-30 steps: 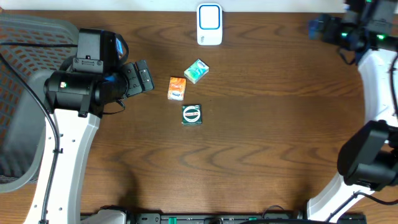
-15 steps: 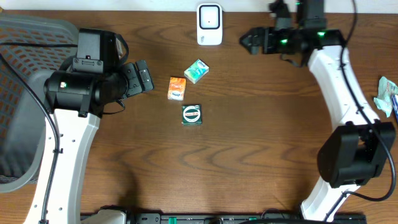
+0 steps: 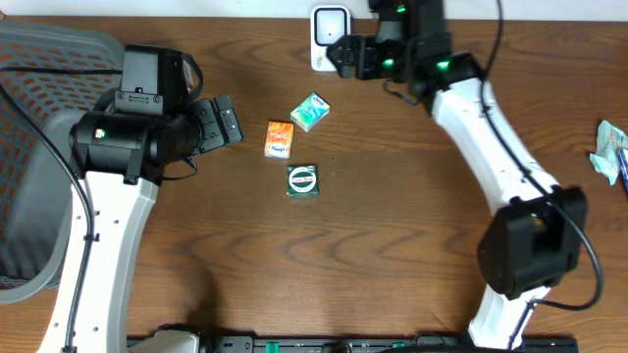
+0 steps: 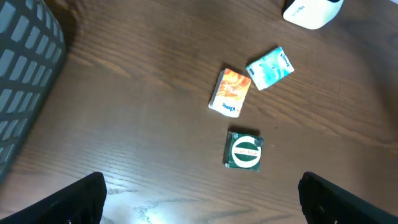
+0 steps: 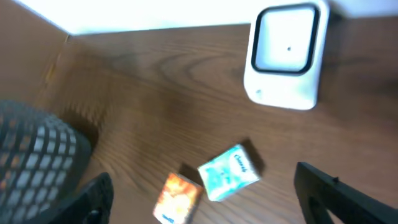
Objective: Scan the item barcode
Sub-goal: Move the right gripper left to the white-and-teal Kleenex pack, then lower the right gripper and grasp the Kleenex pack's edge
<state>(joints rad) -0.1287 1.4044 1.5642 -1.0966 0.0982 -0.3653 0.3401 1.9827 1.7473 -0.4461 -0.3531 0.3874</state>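
Note:
Three small items lie mid-table: a teal tissue pack, an orange pack and a green-and-white square box. A white barcode scanner stands at the back edge. My right gripper hovers open beside the scanner's right side, above the table. In its wrist view, blurred, the scanner, teal pack and orange pack show below the empty gripper. My left gripper hangs open left of the orange pack, holding nothing. The left wrist view shows the box.
A grey plastic basket fills the left side of the table. A crumpled teal wrapper lies at the right edge. The right arm's long white link crosses the table's right half.
The right arm has swung from the far right corner leftward along the back edge to the scanner. The left arm and the three items have not moved.

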